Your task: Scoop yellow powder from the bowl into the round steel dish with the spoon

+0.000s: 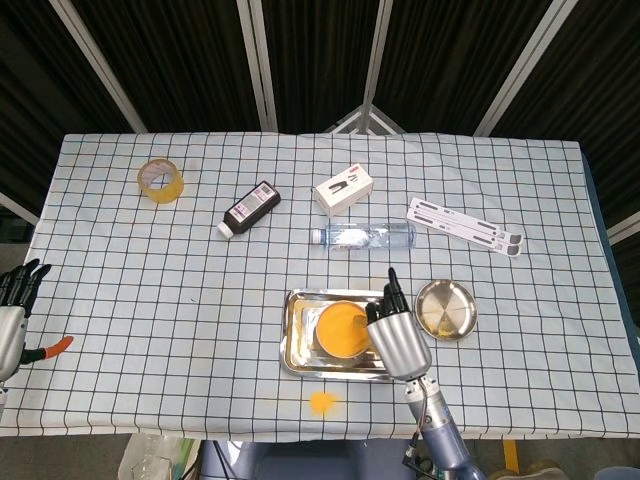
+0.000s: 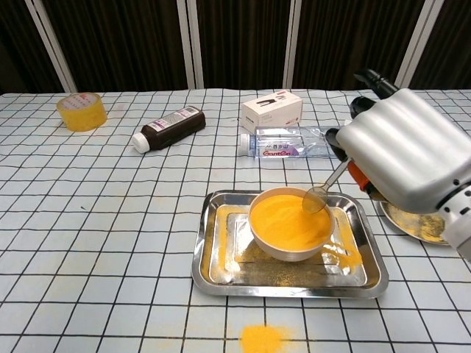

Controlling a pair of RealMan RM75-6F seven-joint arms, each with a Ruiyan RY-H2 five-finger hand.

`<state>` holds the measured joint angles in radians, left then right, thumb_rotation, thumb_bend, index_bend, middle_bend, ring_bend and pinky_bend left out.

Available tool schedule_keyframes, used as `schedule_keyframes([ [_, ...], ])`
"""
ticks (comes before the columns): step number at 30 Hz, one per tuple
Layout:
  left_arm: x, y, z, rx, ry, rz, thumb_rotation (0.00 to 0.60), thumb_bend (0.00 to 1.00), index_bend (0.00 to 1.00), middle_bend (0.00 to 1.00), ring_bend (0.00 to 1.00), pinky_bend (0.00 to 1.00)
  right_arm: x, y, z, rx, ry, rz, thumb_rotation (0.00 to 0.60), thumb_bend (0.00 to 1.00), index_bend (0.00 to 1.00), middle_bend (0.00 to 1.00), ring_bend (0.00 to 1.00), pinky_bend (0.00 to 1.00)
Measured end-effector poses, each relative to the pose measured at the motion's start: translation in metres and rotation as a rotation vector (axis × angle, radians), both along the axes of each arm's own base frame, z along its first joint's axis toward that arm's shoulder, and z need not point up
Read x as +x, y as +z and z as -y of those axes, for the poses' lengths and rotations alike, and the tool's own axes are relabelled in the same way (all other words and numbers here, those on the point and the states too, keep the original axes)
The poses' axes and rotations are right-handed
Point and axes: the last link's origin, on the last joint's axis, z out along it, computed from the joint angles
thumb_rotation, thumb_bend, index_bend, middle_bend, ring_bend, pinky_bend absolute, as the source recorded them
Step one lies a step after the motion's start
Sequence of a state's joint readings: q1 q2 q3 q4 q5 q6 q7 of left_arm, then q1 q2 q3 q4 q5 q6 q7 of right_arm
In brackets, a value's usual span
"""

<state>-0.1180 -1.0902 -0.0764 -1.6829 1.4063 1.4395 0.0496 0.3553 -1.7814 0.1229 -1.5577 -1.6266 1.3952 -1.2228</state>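
A white bowl (image 2: 288, 220) heaped with yellow powder stands in a steel tray (image 2: 213, 272); from the head view the bowl (image 1: 343, 328) is almost fully visible, with my right hand (image 1: 398, 335) at its right edge. That right hand (image 2: 408, 158) holds the spoon (image 2: 318, 197) by its handle, the spoon's head hanging just over the bowl's right rim. I cannot tell whether powder lies in it. The round steel dish (image 1: 447, 309) sits to the right of the tray, and in the chest view the dish (image 2: 416, 220) peeks out under the hand. My left hand (image 1: 12, 310) is at the table's left edge, fingers apart, holding nothing.
Spilled powder (image 2: 261, 338) lies on the cloth in front of the tray, and more inside the tray. Further back are a tape roll (image 1: 160, 179), a dark bottle (image 1: 250, 209), a white box (image 1: 343, 190), a water bottle (image 1: 362, 236) and a white strip (image 1: 465, 227).
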Motion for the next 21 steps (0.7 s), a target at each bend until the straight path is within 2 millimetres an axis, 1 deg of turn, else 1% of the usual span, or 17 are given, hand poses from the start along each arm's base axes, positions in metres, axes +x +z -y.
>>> schedule_keyframes([
  [5,0.0,0.0,0.0,-0.002,0.0,-0.001,0.6,0.0,0.0,0.0,0.0,0.0,-0.006,0.003,0.005,-0.014,-0.021,-0.006,0.6,0.65,0.67,0.62,0.29,0.0],
  [10,0.0,-0.001,0.0,-0.004,0.0,-0.003,0.6,0.0,0.0,0.0,0.0,0.0,-0.01,0.001,0.004,-0.008,-0.027,-0.007,0.6,0.65,0.67,0.62,0.29,0.0],
  [15,0.0,-0.001,0.0,-0.004,0.001,-0.004,0.6,0.0,0.0,0.0,0.0,0.0,-0.01,-0.005,-0.003,0.019,-0.024,0.002,0.6,0.65,0.67,0.62,0.29,0.0],
  [21,0.0,-0.001,0.0,-0.005,0.002,-0.004,0.6,0.0,0.0,0.0,0.0,0.0,-0.003,-0.014,-0.015,0.067,0.001,0.025,0.6,0.65,0.67,0.62,0.29,0.0],
])
